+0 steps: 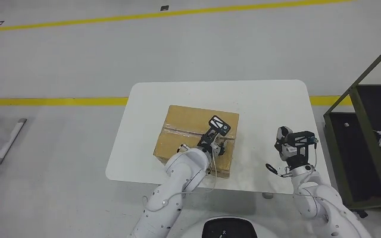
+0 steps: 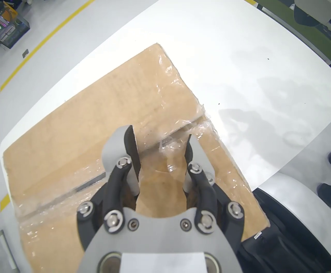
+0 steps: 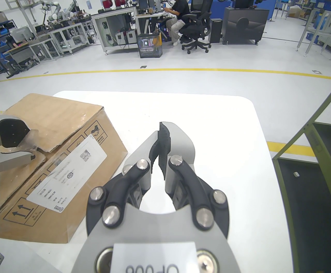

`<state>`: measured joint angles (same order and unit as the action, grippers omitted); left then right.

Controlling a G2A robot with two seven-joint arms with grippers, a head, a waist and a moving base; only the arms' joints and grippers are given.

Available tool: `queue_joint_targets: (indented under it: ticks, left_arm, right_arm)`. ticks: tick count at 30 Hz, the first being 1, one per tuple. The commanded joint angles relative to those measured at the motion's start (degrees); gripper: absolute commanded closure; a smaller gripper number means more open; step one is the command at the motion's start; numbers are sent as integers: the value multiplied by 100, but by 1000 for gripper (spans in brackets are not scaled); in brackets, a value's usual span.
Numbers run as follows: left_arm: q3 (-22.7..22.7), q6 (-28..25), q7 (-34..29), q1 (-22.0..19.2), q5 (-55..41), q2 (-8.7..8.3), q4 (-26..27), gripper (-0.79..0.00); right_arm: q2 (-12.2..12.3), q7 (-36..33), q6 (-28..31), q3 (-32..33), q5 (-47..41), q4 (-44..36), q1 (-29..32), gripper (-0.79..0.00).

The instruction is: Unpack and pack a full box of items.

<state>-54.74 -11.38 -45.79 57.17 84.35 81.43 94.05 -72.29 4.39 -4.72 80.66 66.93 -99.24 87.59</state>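
Right, a white rounded-corner table (image 1: 262, 101) sits on pale grey floor, one yellow painted floor stripe (image 1: 178, 12) running beyond it and a second yellow stripe (image 1: 59, 101) passing behind its far edge. Just off the table's side stands an olive-green metal rack (image 3: 281, 196) with a dark shelf panel (image 1: 357, 154). Further back: a black mesh office chair (image 3: 194, 23), a black cabinet on castors (image 3: 244, 24), and an aluminium-framed workbench (image 3: 116, 28).

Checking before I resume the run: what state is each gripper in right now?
Left gripper: open, empty, over the taped seam of the cardboard box.
Right gripper: shut, empty, over the white table.
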Motion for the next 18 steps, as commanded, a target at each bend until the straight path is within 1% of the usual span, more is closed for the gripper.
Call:
queue_joint_targets:
  ticks: [1,2,5,12,16,18]
  left_arm:
    - [-9,43,7,24,49,0,48,-172]
    - [-20,60,11,39,77,-2,79,-108]
    - [-88,163,31,107,137,-10,164,0]
    - [-297,313,223,329,288,-46,415,0]
    - [-400,385,386,454,371,-64,653,0]
    - [-450,391,443,497,506,-78,784,0]
  right_arm:
    - [0,0,0,0,0,0,0,0]
    - [0,0,0,0,0,0,0,0]
    - [0,0,0,0,0,0,0,0]
    - [0,0,0,0,0,0,0,0]
    - [0,0,0,0,0,0,0,0]
    - [-2,9,101,-12,-16,-56,-7,0]
